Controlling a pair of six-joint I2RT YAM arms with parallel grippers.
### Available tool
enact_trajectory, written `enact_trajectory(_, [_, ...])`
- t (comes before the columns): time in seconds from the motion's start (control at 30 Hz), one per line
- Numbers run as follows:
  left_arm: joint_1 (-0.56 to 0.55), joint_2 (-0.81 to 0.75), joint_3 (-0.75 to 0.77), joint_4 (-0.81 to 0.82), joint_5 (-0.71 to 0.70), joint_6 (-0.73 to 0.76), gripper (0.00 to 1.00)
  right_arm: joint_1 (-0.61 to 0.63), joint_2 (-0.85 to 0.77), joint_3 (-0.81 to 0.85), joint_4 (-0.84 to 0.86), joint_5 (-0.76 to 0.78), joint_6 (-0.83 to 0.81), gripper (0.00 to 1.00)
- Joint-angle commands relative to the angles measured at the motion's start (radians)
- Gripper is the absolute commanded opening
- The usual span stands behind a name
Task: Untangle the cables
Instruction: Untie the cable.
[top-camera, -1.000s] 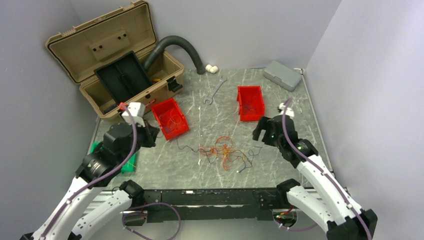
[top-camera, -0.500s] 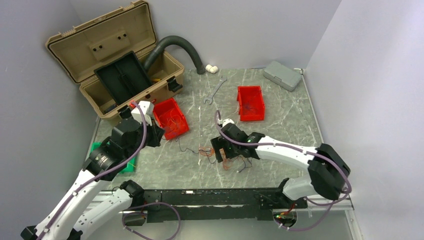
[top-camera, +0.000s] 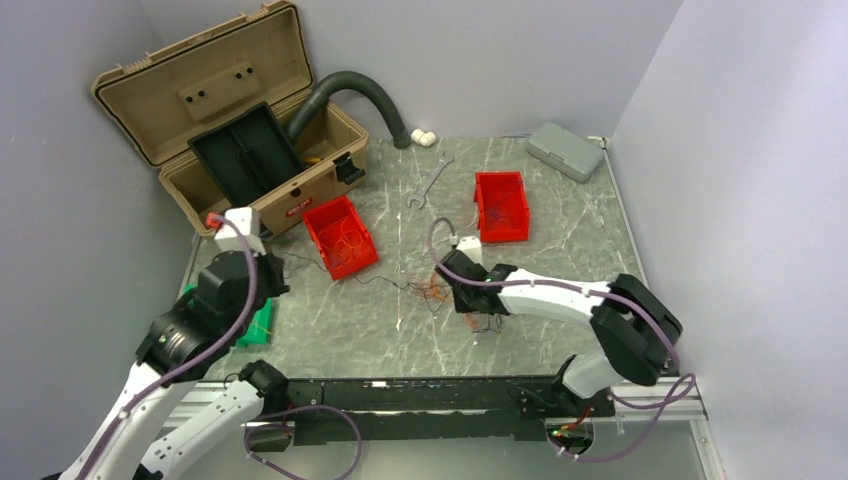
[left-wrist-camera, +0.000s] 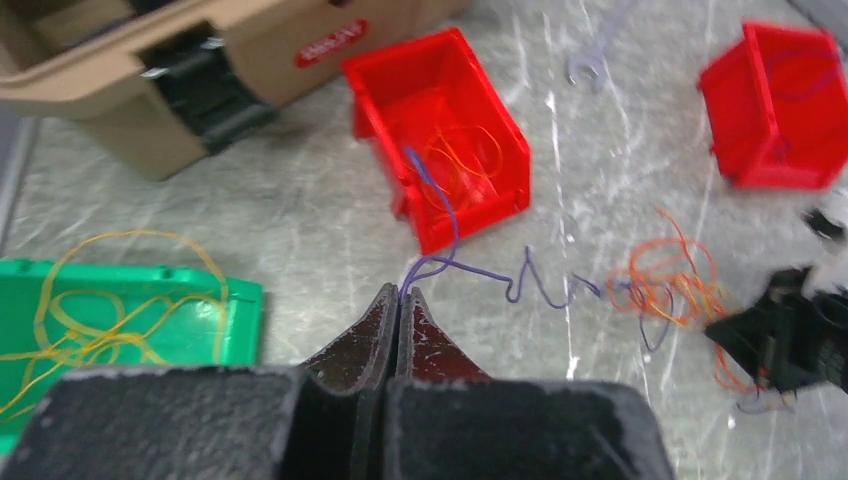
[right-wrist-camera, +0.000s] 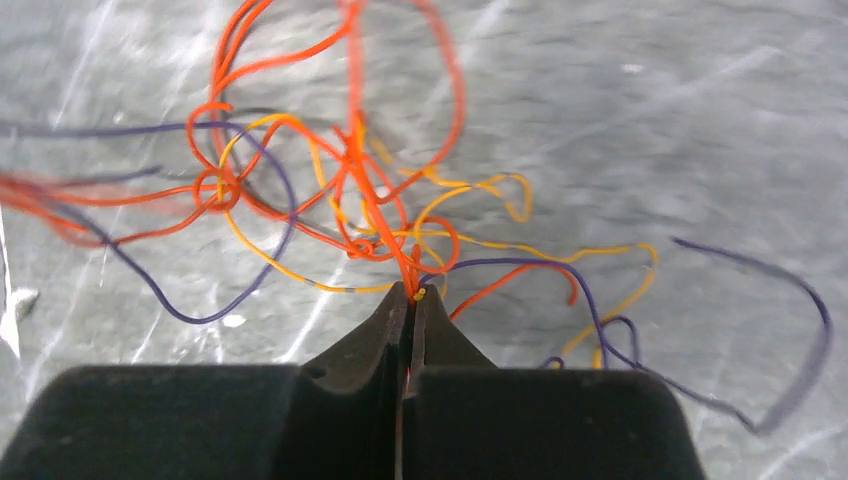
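Left fingers (left-wrist-camera: 372, 335) shut on thin purple wire (left-wrist-camera: 470, 272); right fingers (right-wrist-camera: 370, 345) clamped on orange-yellow wire tangle (right-wrist-camera: 345, 190). Wire best drawn out slowly, tangle anchored.

Table: grey-green marble-look top (top-camera: 560, 250), pale veins running all across it.
Back wall: plain pale grey (top-camera: 480, 60), meeting the table's far edge.
Side walls: left (top-camera: 60, 220) and right (top-camera: 740, 180), same grey, boxing the table in.
Light: soft, even, faint shadows only.
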Motion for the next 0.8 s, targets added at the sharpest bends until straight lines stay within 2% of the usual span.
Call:
enact_trajectory(0.0, [0.003, -0.077, 0.077, -0.106, -0.257, -0.097, 0.0, -0.09, -0.165, -0.07, -0.031, 0.136, 0.169, 0.0])
enact_trajectory(0.23, [0.002, -0.226, 0.105, -0.165, -0.438, -0.192, 0.0, -0.286, -0.463, -0.201, -0.123, 0.21, 0.33, 0.0])
enact_trajectory(0.43, [0.002, -0.278, 0.073, -0.123, -0.413, -0.186, 0.0, -0.343, -0.57, -0.215, -0.15, 0.182, 0.316, 0.0])
enact_trajectory(0.53, [0.002, -0.264, 0.047, -0.05, -0.315, -0.123, 0.0, -0.343, -0.561, -0.201, -0.133, 0.117, 0.241, 0.0])
enact_trajectory(0.67, [0.002, -0.211, -0.014, 0.147, -0.021, 0.016, 0.0, -0.342, -0.557, -0.196, -0.113, 0.052, 0.187, 0.0])
enact_trajectory(0.77, [0.002, -0.11, -0.028, 0.196, 0.168, 0.038, 0.0, -0.343, -0.57, -0.199, -0.086, 0.007, 0.154, 0.0])
